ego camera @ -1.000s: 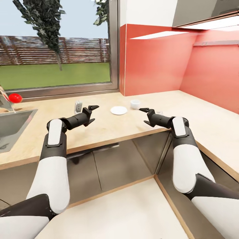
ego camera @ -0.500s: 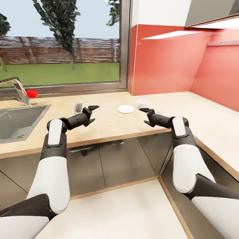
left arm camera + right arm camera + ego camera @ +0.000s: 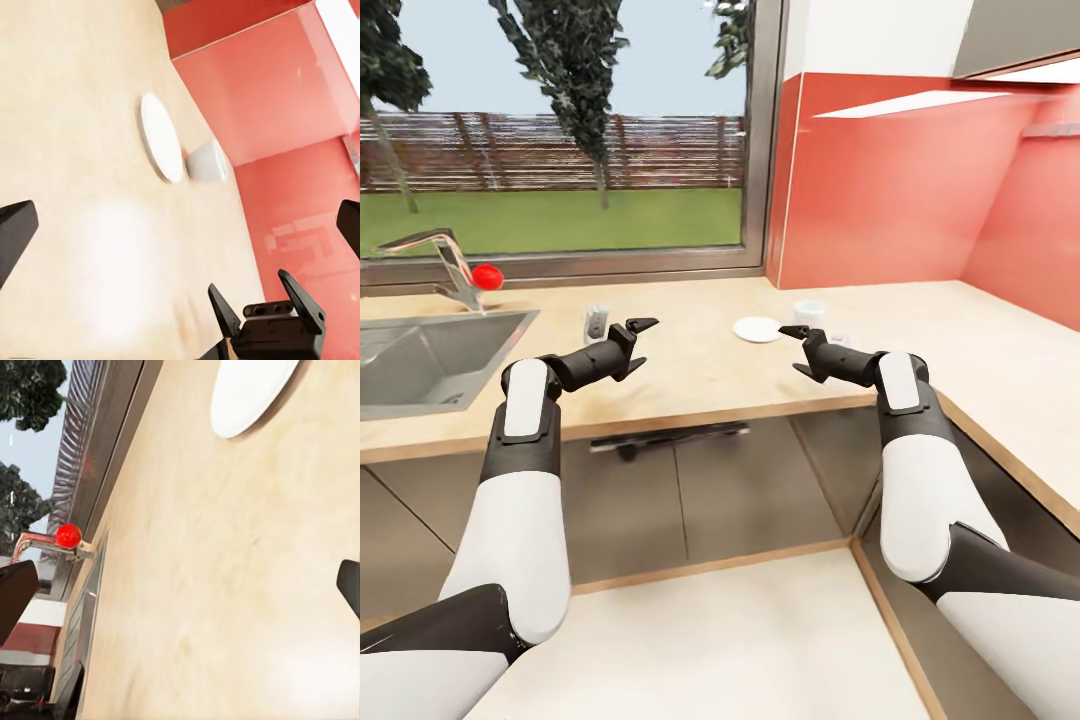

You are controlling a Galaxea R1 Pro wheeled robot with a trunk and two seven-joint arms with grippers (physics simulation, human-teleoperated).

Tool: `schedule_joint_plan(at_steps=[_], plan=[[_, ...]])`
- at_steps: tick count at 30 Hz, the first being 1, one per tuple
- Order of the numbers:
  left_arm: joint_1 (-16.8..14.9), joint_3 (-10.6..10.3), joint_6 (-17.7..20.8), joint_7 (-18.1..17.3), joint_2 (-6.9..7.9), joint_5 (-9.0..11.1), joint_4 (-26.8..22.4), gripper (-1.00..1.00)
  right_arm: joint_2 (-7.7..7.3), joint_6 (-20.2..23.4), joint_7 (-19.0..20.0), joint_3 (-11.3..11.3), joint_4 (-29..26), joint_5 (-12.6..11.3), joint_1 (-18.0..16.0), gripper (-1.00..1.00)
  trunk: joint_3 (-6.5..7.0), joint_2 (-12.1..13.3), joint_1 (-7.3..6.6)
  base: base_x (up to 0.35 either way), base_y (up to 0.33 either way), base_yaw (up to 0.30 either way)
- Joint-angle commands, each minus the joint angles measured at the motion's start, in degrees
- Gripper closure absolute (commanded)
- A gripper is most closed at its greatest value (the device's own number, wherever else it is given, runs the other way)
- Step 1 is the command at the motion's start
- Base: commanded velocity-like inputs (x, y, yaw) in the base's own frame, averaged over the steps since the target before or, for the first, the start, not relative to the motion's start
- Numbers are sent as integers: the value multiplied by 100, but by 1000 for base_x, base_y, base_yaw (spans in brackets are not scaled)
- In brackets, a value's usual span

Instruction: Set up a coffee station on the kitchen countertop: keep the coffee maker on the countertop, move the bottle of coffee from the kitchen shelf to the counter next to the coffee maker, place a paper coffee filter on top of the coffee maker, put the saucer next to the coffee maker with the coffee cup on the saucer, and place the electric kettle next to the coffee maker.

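On the kitchen countertop (image 3: pixel 710 375), near the red back wall, lies the white saucer (image 3: pixel 757 329), with the white coffee cup (image 3: pixel 809 312) standing beside it on the counter, not on it. The left wrist view has the saucer (image 3: pixel 161 137) and cup (image 3: pixel 208 162) side by side. My left gripper (image 3: pixel 640 342) hovers open above the counter, left of the saucer. My right gripper (image 3: pixel 796 350) is open too, just in front of the cup. Both hold nothing. The coffee maker, bottle of coffee, paper coffee filter and electric kettle are out of view.
A steel sink (image 3: pixel 420 360) is set into the counter at the left, with a faucet (image 3: pixel 450 255) bearing a red knob (image 3: pixel 486 276). A small grey object (image 3: pixel 596 322) stands by my left gripper. The counter turns a corner at the right; grey cabinet fronts (image 3: pixel 690 490) lie below.
The whole view has swung, so the sink and faucet show more and the saucer and cup sit further right in the picture. Both arms keep the same pose, grippers still open.
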Motion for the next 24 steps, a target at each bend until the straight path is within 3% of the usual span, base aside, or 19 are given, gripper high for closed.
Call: schedule_joint_plan(at_steps=[1,6,24], plan=[[-7,18,30,60,-8,61,-5,-100,5,31,54,-33,-4,60,-6,-100,-5,-3,0,0,-121,245],[-7,18,33,58,-8,61,-6,-100,5,32,54,-33,-4,60,-6,-100,-5,-3,0,86,-72,145],[-7,10,37,61,-8,61,-10,-100,5,30,57,-44,-21,60,-8,-100,-5,-3,0,151,-25,7]])
